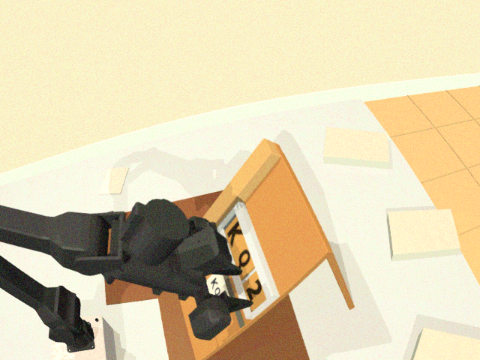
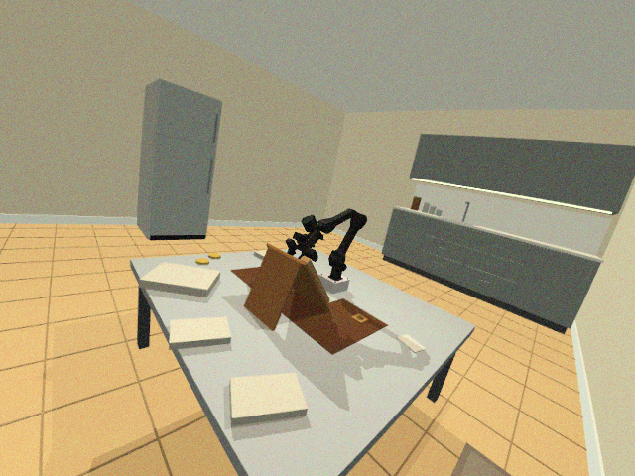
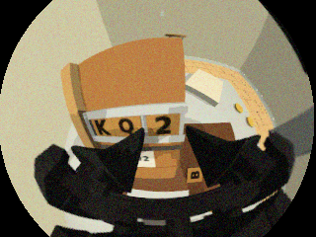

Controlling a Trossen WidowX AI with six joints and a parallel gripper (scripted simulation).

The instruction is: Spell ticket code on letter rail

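Observation:
The tilted orange board (image 1: pixel 286 220) (image 2: pixel 271 287) (image 3: pixel 133 74) carries a pale rail (image 1: pixel 263 256) (image 3: pixel 133 110). In the rail, left to right in the wrist view, are the K tile (image 1: pixel 235 234) (image 3: pixel 102 126), the Q tile (image 1: pixel 244 257) (image 3: pixel 126 126) and the 2 tile (image 1: pixel 254 290) (image 3: pixel 163 125). K and Q sit close together; a pale gap shows between Q and 2. My gripper (image 1: pixel 246 286) (image 3: pixel 165 129) is open, with its fingertips at either side of the 2 tile, near the rail's lower edge. The ticket (image 1: pixel 215 284) (image 3: pixel 146 159) below the rail is partly hidden.
A B tile (image 3: pixel 195 174) lies on the brown mat right of the board. Another tile (image 2: pixel 359 317) lies on the mat's other side. Pale blocks (image 1: pixel 355 145) (image 1: pixel 424 232) (image 2: pixel 199 330) lie behind the board. Two yellow discs (image 2: pixel 202 260) (image 2: pixel 214 255) lie near the counter's edge.

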